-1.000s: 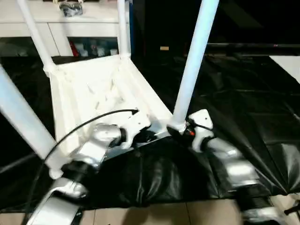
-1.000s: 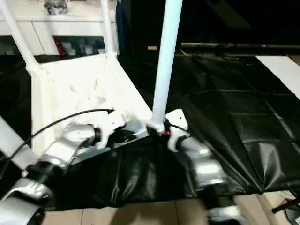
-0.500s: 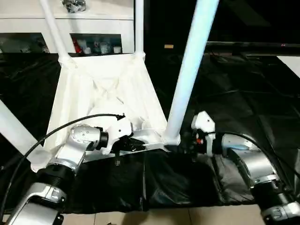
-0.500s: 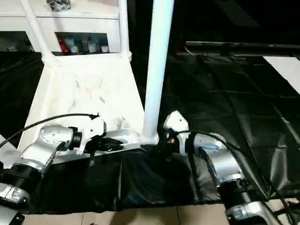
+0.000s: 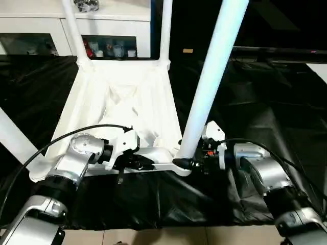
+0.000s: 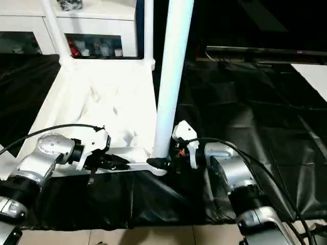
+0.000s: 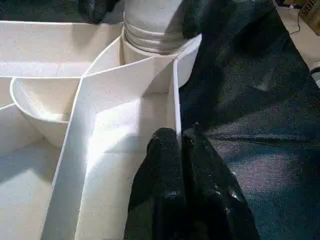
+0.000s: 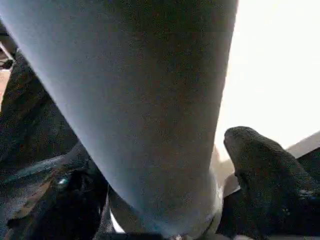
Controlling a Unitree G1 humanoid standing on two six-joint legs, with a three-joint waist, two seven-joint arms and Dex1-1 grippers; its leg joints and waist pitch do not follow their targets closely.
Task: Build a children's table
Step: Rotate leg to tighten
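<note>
Gripping state, right pincer (image 8: 165,200): the fingers stood apart on either side of the near tube leg (image 5: 212,81), at its base by the corner socket, one black finger (image 8: 270,180) close against the tube.
Left pincer (image 7: 182,150): the fingers were pressed together over the thin near rim wall of the table top (image 5: 122,102), clamping it.
Table top position: it lay upside down on the black sheet (image 5: 265,102), ribbed underside up, with legs rising from its corners.
Head views added: both silver forearms, the far legs (image 5: 164,30), and a white cabinet (image 5: 41,25) behind.
Left wrist view added: the ribs (image 7: 75,130) and the leg's ringed end seated in its socket (image 7: 150,35).
Right wrist view added: the tube close up.
</note>
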